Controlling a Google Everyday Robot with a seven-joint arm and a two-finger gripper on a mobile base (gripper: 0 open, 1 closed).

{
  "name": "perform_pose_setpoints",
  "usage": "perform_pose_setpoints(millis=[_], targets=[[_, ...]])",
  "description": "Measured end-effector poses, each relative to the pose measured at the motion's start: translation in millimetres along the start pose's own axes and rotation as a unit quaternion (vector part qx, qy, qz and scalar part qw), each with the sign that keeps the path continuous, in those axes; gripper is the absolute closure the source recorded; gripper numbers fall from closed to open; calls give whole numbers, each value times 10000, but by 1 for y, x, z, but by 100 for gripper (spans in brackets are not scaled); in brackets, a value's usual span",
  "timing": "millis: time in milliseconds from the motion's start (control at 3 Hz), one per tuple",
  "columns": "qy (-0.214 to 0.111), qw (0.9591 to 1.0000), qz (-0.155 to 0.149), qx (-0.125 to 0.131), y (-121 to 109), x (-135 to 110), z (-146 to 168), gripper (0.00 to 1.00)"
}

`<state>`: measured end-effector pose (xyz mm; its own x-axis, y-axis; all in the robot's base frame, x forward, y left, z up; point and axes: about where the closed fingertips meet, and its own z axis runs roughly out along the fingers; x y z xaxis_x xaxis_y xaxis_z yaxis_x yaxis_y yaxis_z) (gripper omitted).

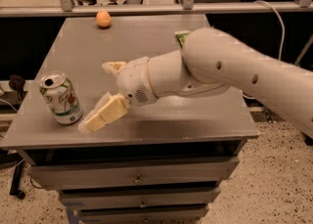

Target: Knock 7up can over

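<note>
Okay, 7up can (61,98) upright near the worktop (205,115) front edge at 8 o'clock: white-green body, small red mark, silver top with tab opening. Gripper (96,96) just at 3 o'clock of the can, fingers (105,114) spread wide, lower one close beside the can base, contact unclear. Worktop is grey. Green item (182,37) part hidden behind white arm (220,66) at 1 o'clock, orange ball (103,19) at 11 o'clock by the far edge. Speckled floor (274,169), rail (146,9) beyond. Drawers (134,176) under the worktop closed, contents hidden.
</note>
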<state>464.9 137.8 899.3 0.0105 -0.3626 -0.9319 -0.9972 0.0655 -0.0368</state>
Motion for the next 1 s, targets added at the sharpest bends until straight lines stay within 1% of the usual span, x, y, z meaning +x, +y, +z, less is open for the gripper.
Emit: perform_pose_setpoints(millis=[333, 667, 1000], targets=[[-352, 9993, -47, -119, -3, 4, 36, 0], [-660, 9976, -86, -167, -6, 0, 59, 0], [-908, 9957, -71, -184, -5, -3, 77, 18]])
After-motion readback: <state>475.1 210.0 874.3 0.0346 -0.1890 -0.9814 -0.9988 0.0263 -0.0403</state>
